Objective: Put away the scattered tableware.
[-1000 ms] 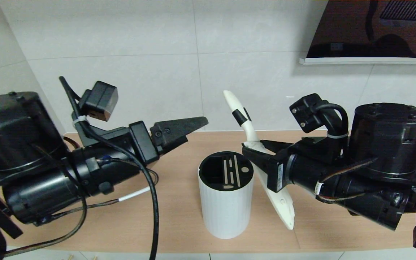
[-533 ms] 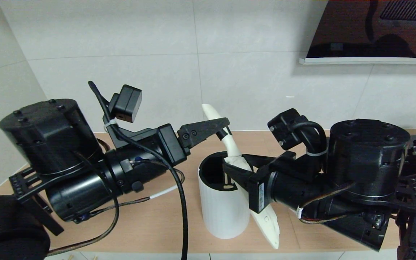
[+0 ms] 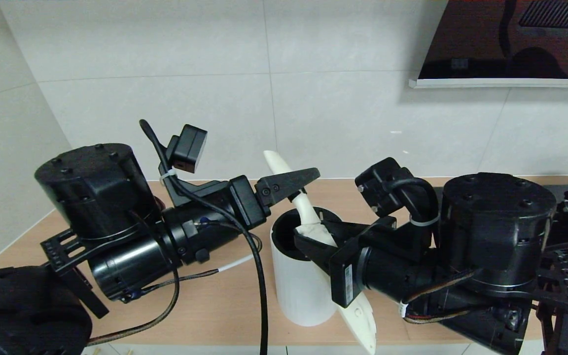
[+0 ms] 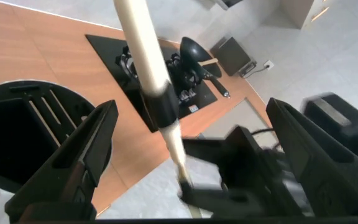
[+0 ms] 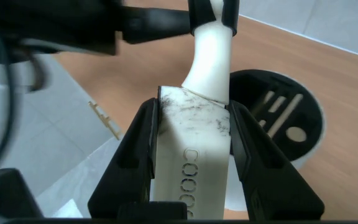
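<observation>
While clenching the spatula [image 3: 307, 211] in the right hand [image 5: 191, 149], slanted over the holder's [image 3: 299, 286] rim, left hand [image 4: 190, 109] spread open astride its handle, risks dropping it onto the surface [image 3: 215, 301] if released early.

Spatula [image 3: 307, 211]: 1, white, with 1 black band on handle.
Holder [image 3: 300, 291]: 1, white cylinder. Black top has 3 narrow slots, 1 round hole, 1 large opening.
Grippers: 2, namely left gripper [image 4: 191, 118] and right gripper [image 5: 192, 112].
Counter [image 3: 225, 301]: 1, wooden.
Range hood [image 3: 506, 44]: 1.
</observation>
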{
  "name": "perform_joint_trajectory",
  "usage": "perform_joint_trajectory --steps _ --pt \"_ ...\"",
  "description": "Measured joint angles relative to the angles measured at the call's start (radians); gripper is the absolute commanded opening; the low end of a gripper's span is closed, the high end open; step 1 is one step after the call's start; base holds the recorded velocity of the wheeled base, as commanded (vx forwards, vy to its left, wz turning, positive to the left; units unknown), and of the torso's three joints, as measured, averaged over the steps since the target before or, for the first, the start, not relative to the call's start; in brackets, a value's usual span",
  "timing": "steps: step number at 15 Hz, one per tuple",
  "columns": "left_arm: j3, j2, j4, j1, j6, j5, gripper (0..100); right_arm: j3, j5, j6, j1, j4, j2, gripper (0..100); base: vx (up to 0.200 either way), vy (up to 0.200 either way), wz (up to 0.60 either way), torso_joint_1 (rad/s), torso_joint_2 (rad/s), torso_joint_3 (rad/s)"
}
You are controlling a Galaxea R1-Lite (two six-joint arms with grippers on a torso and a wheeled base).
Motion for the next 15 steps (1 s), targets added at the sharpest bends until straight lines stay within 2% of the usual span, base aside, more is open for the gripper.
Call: perform_joint_trajectory --steps 8,9,15 --pt "-0.001 0.037 -0.007 -0.001 0.001 0.015 100 0.002 0.000 0.011 0.019 0.000 0.002 0 0.000 0.000 0.00 0.000 0.00 0.000" --pt "-0.001 0.039 -0.008 -0.001 0.000 0.015 0 0.002 0.000 0.012 0.020 0.000 0.003 0 0.000 0.000 0.00 0.000 0.00 0.000" --pt "0.004 0.042 -0.009 -0.001 0.000 0.013 0 0.003 0.000 0.015 0.030 0.000 0.003 0 0.000 0.000 0.00 0.000 0.00 0.000"
